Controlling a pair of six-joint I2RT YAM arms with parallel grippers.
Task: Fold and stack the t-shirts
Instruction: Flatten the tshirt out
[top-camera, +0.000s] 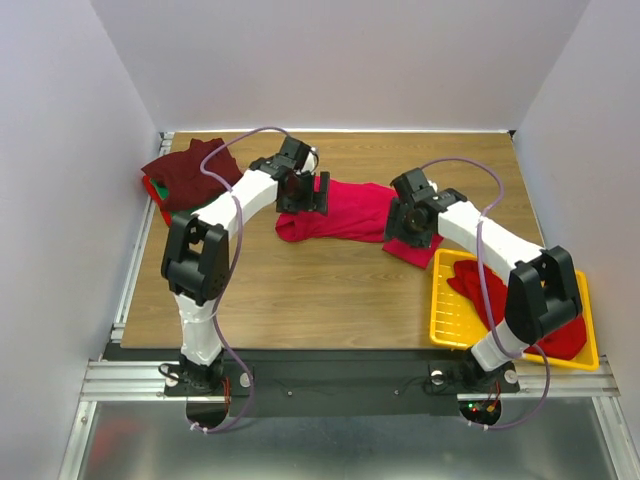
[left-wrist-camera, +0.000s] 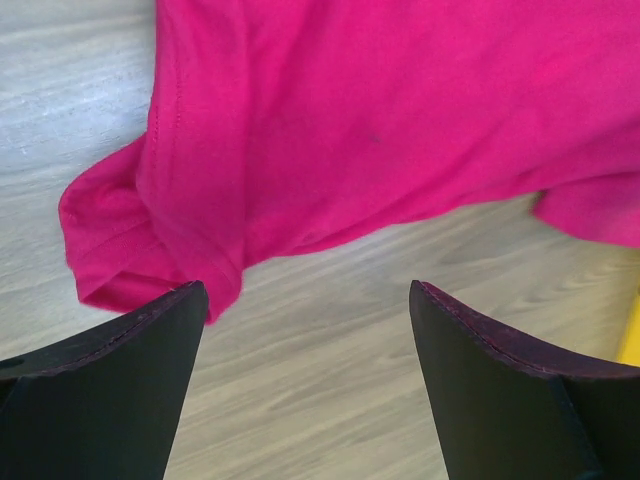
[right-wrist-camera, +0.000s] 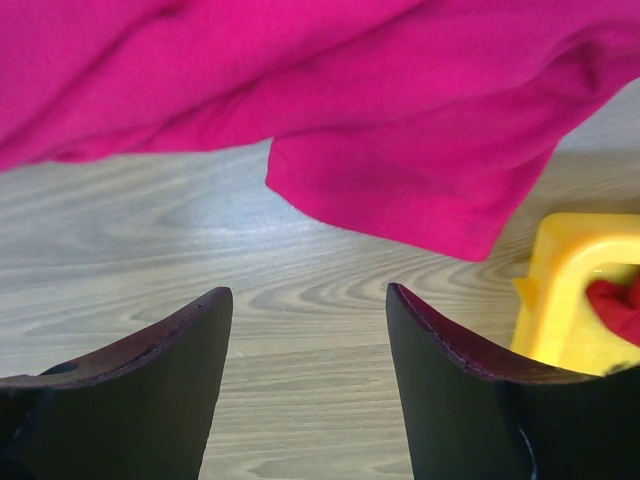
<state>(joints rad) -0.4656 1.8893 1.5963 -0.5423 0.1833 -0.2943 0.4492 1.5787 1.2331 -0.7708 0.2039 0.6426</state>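
White arms (top-camera: 254, 190) — black joints (top-camera: 195, 258), purple cables (top-camera: 262, 130)

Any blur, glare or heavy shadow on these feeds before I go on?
Top external: evenly lit, sharp, only soft shadows on the table. Left wrist: crimson shirt crisp, hem stitching readable, no glare; the black fingers show little detail. Right wrist: wood grain sharp, soft shadow under the shirt's edge, yellow tray bright but not washed out.

From above and behind we look down toward twelve o'clock; our wrist views sit close, sharing the red shirt (top-camera: 350, 208).
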